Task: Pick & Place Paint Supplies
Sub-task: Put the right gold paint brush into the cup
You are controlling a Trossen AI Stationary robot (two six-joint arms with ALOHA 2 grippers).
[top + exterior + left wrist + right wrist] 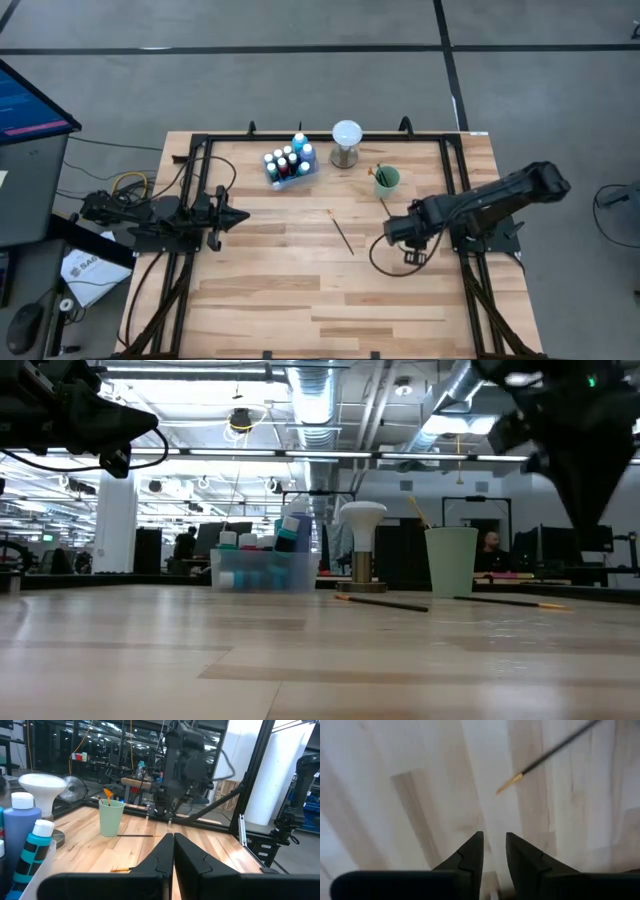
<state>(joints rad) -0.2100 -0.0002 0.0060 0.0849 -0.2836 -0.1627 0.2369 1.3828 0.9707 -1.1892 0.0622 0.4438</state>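
Observation:
A thin dark brush (pixel 342 234) lies flat on the wooden table near its middle; its golden ferrule (pixel 510 782) shows in the left wrist view. My right gripper (pixel 389 232) hangs over the table to the right of the brush, pointing down. It is open by a narrow gap (pixel 494 845), with nothing between the fingers. Paint bottles with white caps stand in a clear bin (pixel 290 165) at the back. A green cup (pixel 387 179) beside it holds brushes. My left gripper (pixel 243 215) waits shut at the table's left, pointing level.
A white globe on a metal base (pixel 346 142) stands between the bin and the cup. A black frame (pixel 200 150) runs along the table's left, right and far sides. A monitor (pixel 30 105) stands off the table's far left.

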